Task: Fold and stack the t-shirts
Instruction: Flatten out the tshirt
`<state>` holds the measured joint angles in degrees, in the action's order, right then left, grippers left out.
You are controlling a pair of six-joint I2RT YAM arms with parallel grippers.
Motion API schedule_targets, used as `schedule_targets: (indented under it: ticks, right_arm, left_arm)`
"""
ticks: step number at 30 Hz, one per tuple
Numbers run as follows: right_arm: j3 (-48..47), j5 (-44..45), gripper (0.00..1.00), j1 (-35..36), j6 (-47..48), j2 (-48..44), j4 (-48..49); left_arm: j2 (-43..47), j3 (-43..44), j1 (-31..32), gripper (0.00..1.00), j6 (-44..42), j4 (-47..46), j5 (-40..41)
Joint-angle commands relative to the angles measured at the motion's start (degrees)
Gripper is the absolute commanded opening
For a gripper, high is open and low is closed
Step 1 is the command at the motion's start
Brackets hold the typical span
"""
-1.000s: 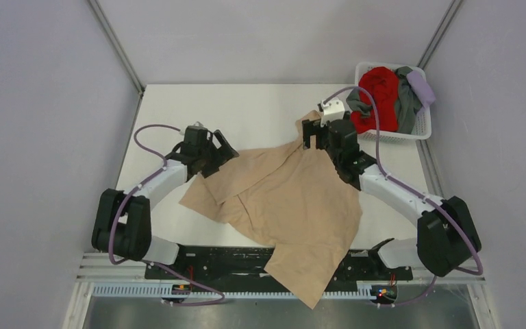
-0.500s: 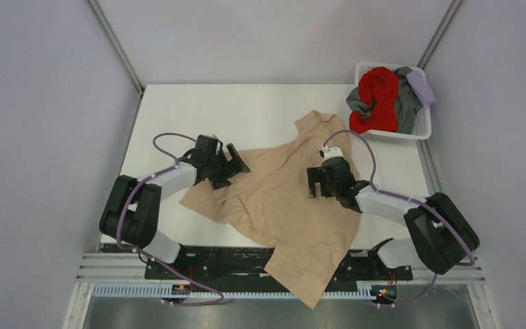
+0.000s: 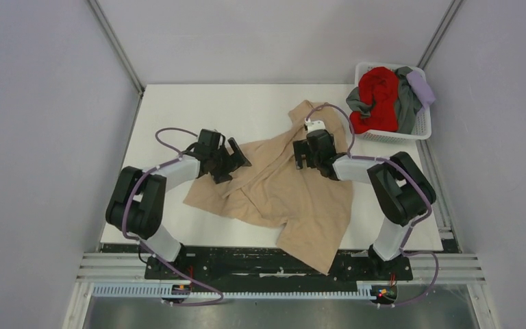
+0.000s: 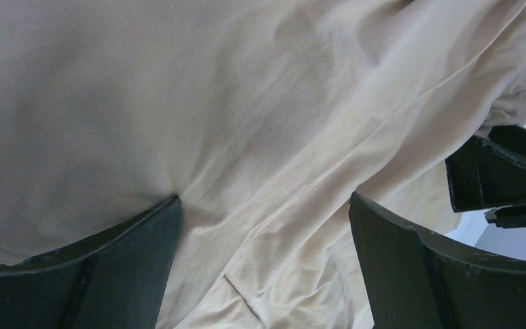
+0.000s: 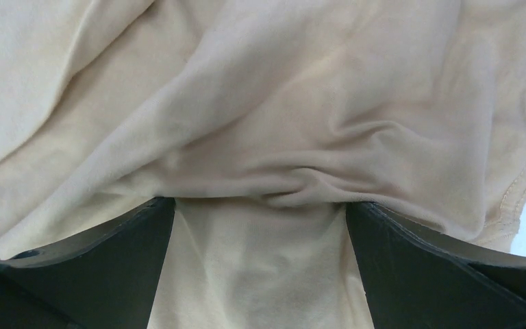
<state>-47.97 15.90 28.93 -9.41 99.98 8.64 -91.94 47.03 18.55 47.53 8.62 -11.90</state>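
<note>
Tan t-shirt [image 3: 294,199] beneath left gripper [image 3: 235,160]

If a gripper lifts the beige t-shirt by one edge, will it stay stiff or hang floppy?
Probably floppy: the beige t-shirt lies in soft folds and wrinkles, so it should sag from any grip. It looks thin, so likely light. Pushed, it would probably bunch up rather than slide whole.

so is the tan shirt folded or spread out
Spread out, not folded: the tan shirt lies rumpled and creased across the table, one corner reaching past the near edge, with no neat fold showing.
</note>
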Motion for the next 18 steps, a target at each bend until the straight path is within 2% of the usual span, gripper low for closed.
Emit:
schedule_targets:
  ticks: [1,7,10,14,18]
  right_arm:
    - [-8.82,-2.16,0.98,-3.83,2.64,7.44,2.31]
    - [-20.65,-5.00,0.99,-6.88,5.46,14.75,3.50]
    - [-22.66,-4.93,0.99,-7.32,6.48,14.73,3.22]
    - [-16.35,-5.79,0.99,-7.22,7.42,7.94,5.09]
    - [-6.01,-6.63,0.99,-6.31,7.59,-2.46,8.38]
  left_arm:
    - [-8.80,3.93,-2.22,1.00,-0.15,-1.43,8.32]
    - [-16.57,14.63,-3.69,1.00,-0.57,-0.69,7.20]
    - [-16.57,17.55,-3.69,1.00,-1.46,0.72,6.34]
    - [-9.82,15.61,-3.52,1.00,-3.81,4.30,8.97]
    - [0.24,12.33,-2.40,1.00,-7.10,12.05,16.37]
